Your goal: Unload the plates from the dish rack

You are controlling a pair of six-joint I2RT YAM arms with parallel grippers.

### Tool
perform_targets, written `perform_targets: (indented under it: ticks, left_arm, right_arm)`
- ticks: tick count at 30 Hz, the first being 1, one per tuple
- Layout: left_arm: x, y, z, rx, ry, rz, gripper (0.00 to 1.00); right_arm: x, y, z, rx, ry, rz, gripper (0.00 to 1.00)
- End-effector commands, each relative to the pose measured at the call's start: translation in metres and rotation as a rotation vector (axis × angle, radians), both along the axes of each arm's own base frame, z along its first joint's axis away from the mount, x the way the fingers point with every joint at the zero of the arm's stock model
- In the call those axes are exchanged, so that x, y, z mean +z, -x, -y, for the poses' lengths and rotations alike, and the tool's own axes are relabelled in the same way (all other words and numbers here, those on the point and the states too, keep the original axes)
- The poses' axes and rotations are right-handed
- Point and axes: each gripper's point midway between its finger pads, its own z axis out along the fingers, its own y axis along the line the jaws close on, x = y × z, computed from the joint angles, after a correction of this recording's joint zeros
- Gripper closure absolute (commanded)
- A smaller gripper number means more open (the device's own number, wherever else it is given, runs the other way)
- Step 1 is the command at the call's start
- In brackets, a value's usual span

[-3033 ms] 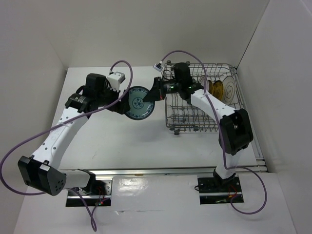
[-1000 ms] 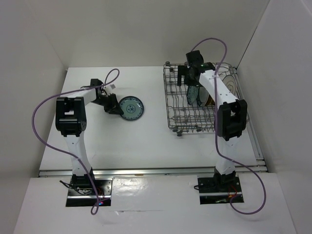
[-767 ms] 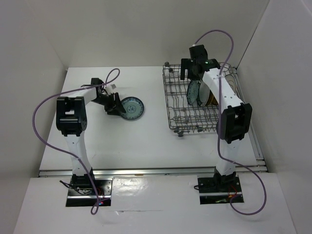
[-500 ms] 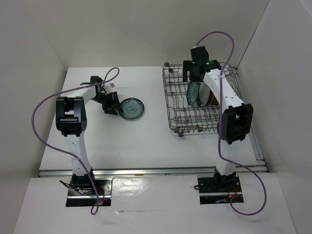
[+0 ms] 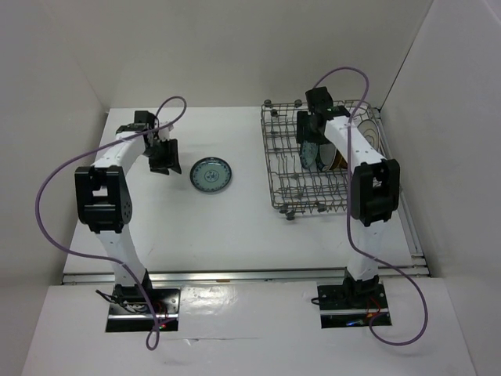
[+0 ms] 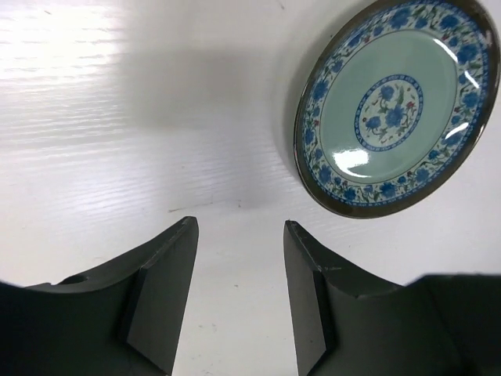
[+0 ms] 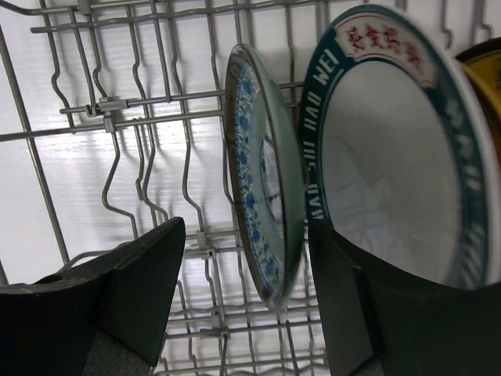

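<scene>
standing on edge in the dish rack (image 7: 102,104), 1 teal plate (image 7: 262,180)

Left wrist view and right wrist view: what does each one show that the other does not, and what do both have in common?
Only the left wrist view: a teal patterned plate lying flat on the white table, apart from the open left gripper, which holds nothing. Only the right wrist view: the dish rack, a second teal plate standing on edge between the fingers of the right gripper, a white plate with a dark teal rim next to it, and a sliver of an amber plate. Both: two dark fingers at the bottom, spread apart.
</scene>
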Motion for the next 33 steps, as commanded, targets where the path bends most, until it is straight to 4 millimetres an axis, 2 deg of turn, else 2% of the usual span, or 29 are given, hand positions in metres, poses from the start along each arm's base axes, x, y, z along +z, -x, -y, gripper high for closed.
perform_targets:
  ticks: [1, 5, 7, 8, 10, 11, 13, 14, 15, 16, 18, 19, 20, 21, 23, 24, 26, 27, 28, 30, 31, 32, 33]
  left_arm:
    - [0.025, 0.001, -0.014, -0.004, -0.073, 0.066, 0.39]
    - [0.040, 0.006, -0.006, -0.031, -0.056, 0.088, 0.40]
    - [0.047, 0.007, -0.002, -0.049, -0.037, 0.102, 0.40]
    - [0.052, 0.007, -0.002, -0.049, -0.037, 0.113, 0.40]
    - [0.060, 0.005, 0.004, -0.063, -0.007, 0.135, 0.40]
    - [0.063, 0.005, 0.003, -0.072, -0.011, 0.140, 0.40]
    - [0.076, 0.006, 0.009, -0.087, 0.019, 0.165, 0.40]
    - [0.077, 0.006, 0.011, -0.091, 0.027, 0.166, 0.40]
    - [0.087, 0.004, 0.012, -0.107, 0.031, 0.196, 0.40]
    - [0.095, 0.006, 0.014, -0.113, 0.041, 0.211, 0.40]
    - [0.104, 0.008, 0.024, -0.148, 0.068, 0.229, 0.40]
    - [0.114, 0.006, 0.028, -0.170, 0.084, 0.257, 0.40]
    - [0.115, 0.007, 0.030, -0.187, 0.092, 0.263, 0.40]
    - [0.125, 0.005, 0.032, -0.195, 0.103, 0.288, 0.40]
    - [0.134, 0.009, 0.041, -0.243, 0.123, 0.311, 0.38]
    - [0.144, 0.009, 0.042, -0.250, 0.127, 0.345, 0.38]
    - [0.153, 0.010, 0.051, -0.295, 0.145, 0.373, 0.28]
    - [0.163, 0.011, 0.057, -0.313, 0.157, 0.400, 0.26]
    - [0.169, 0.010, 0.060, -0.324, 0.171, 0.415, 0.20]
    - [0.180, 0.015, 0.072, -0.362, 0.221, 0.426, 0.19]
    - [0.186, 0.014, 0.075, -0.372, 0.234, 0.441, 0.19]
    - [0.189, 0.016, 0.083, -0.399, 0.261, 0.451, 0.15]
    - [0.188, 0.015, 0.089, -0.405, 0.278, 0.445, 0.15]
  right_arm:
    - [-0.011, -0.019, -0.008, 0.008, -0.037, 0.034, 0.29]
    - [-0.012, -0.027, -0.003, -0.018, -0.008, 0.051, 0.30]
    - [-0.014, -0.031, 0.000, -0.029, 0.008, 0.048, 0.36]
    - [-0.020, -0.029, 0.002, -0.035, 0.019, 0.031, 0.48]
    - [-0.022, -0.032, 0.003, -0.033, 0.035, 0.019, 0.63]
    - [-0.020, -0.030, 0.004, -0.033, 0.038, 0.007, 0.76]
    - [-0.017, -0.029, 0.004, -0.033, 0.038, 0.007, 0.89]
    - [-0.010, -0.029, 0.004, -0.041, 0.028, 0.022, 0.95]
    - [-0.003, -0.029, 0.001, -0.034, 0.015, 0.033, 0.99]
    - [0.016, -0.028, -0.003, -0.025, 0.006, 0.073, 1.00]
    - [0.043, -0.023, -0.003, -0.032, -0.009, 0.111, 1.00]
    - [0.061, -0.025, -0.001, -0.042, -0.009, 0.154, 1.00]
    - [0.072, -0.023, 0.003, -0.055, 0.001, 0.174, 1.00]
    - [0.085, -0.023, 0.003, -0.056, -0.005, 0.200, 1.00]
    - [0.124, -0.020, 0.004, -0.051, 0.006, 0.280, 1.00]
    - [0.135, -0.018, 0.008, -0.065, 0.016, 0.299, 1.00]
    - [0.163, -0.015, 0.011, -0.068, 0.016, 0.347, 1.00]
    - [0.175, -0.013, 0.001, -0.036, -0.015, 0.369, 1.00]
    - [0.185, -0.007, -0.006, 0.007, -0.042, 0.384, 1.00]
    - [0.190, -0.003, -0.031, 0.127, -0.136, 0.397, 1.00]
    - [0.197, 0.003, -0.068, 0.297, -0.280, 0.409, 1.00]
    - [0.179, 0.012, -0.088, 0.387, -0.354, 0.360, 1.00]
    - [0.177, 0.021, -0.107, 0.466, -0.447, 0.343, 1.00]
